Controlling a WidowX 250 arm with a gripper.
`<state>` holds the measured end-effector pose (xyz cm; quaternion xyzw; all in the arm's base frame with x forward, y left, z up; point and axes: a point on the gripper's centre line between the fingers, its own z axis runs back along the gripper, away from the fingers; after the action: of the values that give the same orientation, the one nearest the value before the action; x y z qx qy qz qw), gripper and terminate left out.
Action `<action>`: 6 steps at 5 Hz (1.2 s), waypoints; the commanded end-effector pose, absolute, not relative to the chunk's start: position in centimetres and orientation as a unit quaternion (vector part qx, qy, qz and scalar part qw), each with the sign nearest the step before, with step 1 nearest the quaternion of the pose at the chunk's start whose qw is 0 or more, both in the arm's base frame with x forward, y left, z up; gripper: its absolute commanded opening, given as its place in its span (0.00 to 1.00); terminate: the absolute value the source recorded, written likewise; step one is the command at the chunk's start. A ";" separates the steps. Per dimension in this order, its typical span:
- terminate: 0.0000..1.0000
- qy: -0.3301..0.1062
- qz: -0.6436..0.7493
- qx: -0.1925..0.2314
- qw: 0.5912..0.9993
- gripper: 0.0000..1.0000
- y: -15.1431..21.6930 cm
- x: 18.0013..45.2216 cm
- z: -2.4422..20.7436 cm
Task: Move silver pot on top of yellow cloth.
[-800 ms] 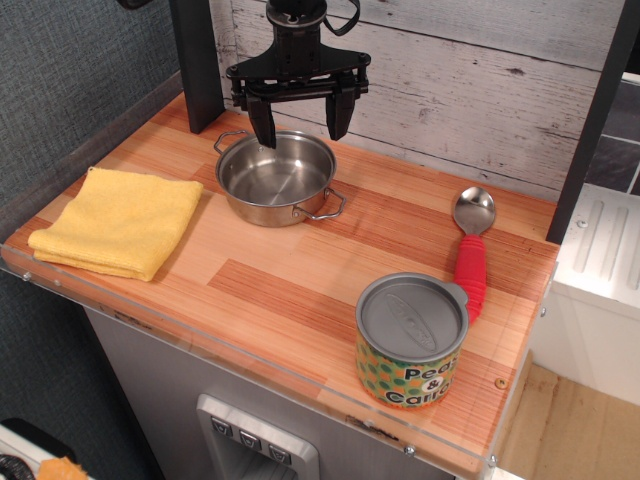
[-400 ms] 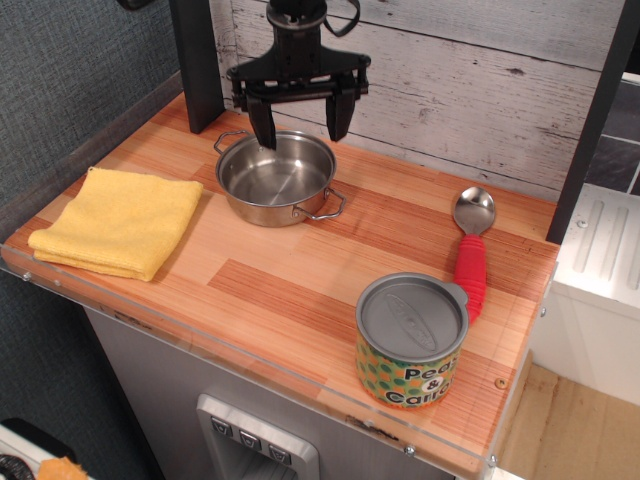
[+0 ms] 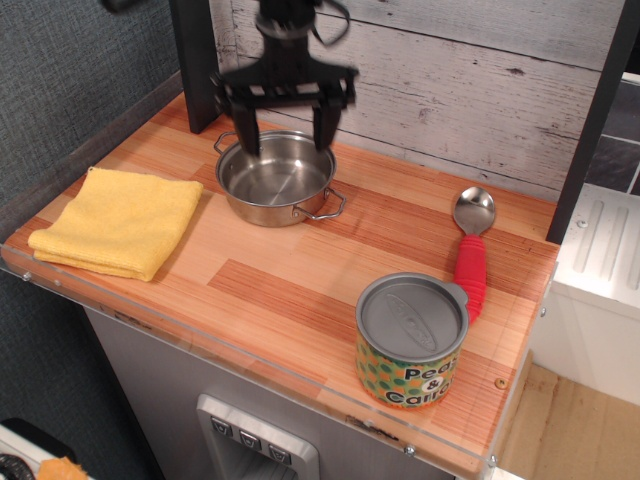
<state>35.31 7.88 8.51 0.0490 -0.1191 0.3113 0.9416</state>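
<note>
The silver pot (image 3: 275, 180) sits on the wooden counter at the back left, upright, with its two wire handles showing. The yellow cloth (image 3: 118, 220) lies folded to its left near the counter's left edge, apart from the pot. My black gripper (image 3: 285, 136) hangs open just above the pot's far rim, one finger over the left part of the rim and one over the right. It is blurred by motion and holds nothing.
A spoon (image 3: 471, 245) with a red handle lies at the right. A grey-lidded dotted can (image 3: 410, 340) stands at the front right. A dark post (image 3: 195, 60) and plank wall stand behind the pot. The counter (image 3: 270, 290) has a clear front edge strip.
My gripper has shifted left and slightly lower over the pot, staying open. The pot and cloth have not moved.
</note>
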 end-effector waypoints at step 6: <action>0.00 -0.105 0.593 -0.033 0.797 1.00 10.0 31.6 3.2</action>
<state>31.16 10.07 1.95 -0.0293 -0.0839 0.5975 0.7970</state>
